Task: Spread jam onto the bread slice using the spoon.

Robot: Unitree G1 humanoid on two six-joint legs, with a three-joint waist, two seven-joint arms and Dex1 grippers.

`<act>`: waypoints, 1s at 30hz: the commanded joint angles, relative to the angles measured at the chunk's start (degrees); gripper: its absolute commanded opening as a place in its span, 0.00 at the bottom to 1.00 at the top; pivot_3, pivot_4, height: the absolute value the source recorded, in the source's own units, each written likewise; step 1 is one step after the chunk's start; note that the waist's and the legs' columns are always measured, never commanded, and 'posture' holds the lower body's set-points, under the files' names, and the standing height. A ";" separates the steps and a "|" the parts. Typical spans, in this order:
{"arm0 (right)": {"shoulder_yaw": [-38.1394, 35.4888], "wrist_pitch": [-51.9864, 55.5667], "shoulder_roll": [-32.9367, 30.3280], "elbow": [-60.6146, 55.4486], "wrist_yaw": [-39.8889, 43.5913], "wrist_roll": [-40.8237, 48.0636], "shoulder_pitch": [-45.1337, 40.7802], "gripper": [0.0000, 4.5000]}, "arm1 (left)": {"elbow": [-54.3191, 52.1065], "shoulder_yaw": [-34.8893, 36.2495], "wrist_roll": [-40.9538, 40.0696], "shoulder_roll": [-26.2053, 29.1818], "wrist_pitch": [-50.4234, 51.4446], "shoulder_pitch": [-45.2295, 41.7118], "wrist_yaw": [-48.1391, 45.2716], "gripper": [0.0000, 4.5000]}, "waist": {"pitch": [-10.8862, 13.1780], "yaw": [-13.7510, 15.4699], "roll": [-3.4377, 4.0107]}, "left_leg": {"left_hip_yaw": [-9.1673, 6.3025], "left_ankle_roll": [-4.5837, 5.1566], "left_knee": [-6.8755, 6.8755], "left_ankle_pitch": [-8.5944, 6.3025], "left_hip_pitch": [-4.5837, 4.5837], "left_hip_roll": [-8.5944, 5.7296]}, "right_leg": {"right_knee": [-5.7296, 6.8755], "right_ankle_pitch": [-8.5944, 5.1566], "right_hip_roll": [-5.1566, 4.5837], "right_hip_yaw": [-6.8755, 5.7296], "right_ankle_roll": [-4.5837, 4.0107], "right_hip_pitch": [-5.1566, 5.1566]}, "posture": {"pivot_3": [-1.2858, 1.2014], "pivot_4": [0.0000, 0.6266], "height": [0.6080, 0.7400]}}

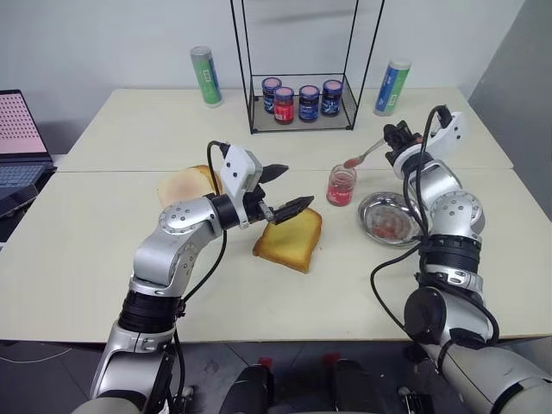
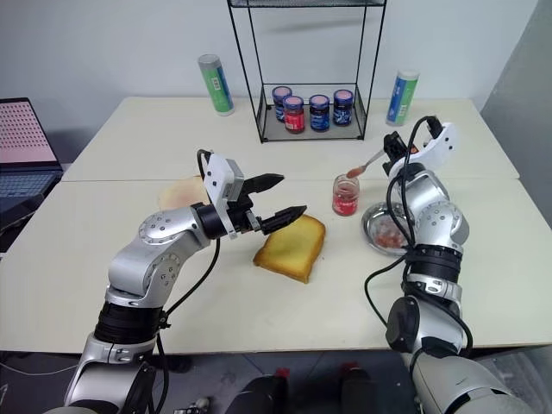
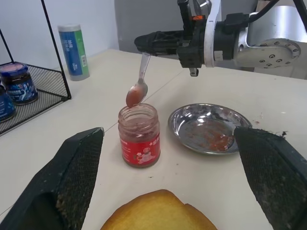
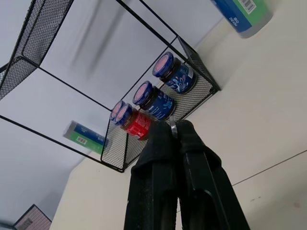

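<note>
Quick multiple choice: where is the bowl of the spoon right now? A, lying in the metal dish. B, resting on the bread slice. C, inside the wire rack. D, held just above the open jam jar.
D: the right gripper holds the spoon with its jam-coated bowl hanging just above the mouth of the jam jar, clear of the bread slice.

Four lidded jars [image 1: 300, 99] in the wire rack [image 1: 345, 121], two tall cans [image 1: 206, 77], one open jam jar [image 1: 341, 185], one spoon [image 1: 364, 156], one steel dish [image 1: 388, 216], one thick toast [image 1: 290, 238], perhaps one paler slice [image 1: 185, 185] behind.
</note>
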 commanded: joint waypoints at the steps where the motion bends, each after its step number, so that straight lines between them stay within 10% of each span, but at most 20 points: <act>1: -1.72 -0.01 -0.25 -2.68 -0.87 3.52 -1.70 0.01 | -0.81 0.46 -0.07 0.21 -1.21 -1.28 -0.48 1.00 | 0.00 0.00 0.00 | 0.00 0.00 0.00 0.00 0.00 0.00 | 0.00 0.00 0.00 0.00 0.00 0.00 | 0.52 0.24 1.00; 13: 1.41 13.73 3.79 -21.03 -4.71 20.06 2.09 0.01 | -4.44 3.04 -2.06 5.00 -0.79 2.72 -4.16 1.00 | 0.02 -0.34 0.08 | -0.01 0.03 -0.03 -0.02 0.00 0.01 | 0.00 0.00 0.00 0.01 0.00 -0.02 | 0.52 0.24 1.00; 30: 23.66 14.46 6.01 -33.32 1.94 12.71 19.02 0.01 | -28.53 14.61 -7.65 10.39 -0.39 41.02 -1.04 1.00 | 0.06 0.08 0.25 | -0.04 0.23 -0.17 -0.14 0.06 0.06 | -0.07 -0.04 0.00 0.03 -0.06 -0.03 | 0.52 0.24 1.00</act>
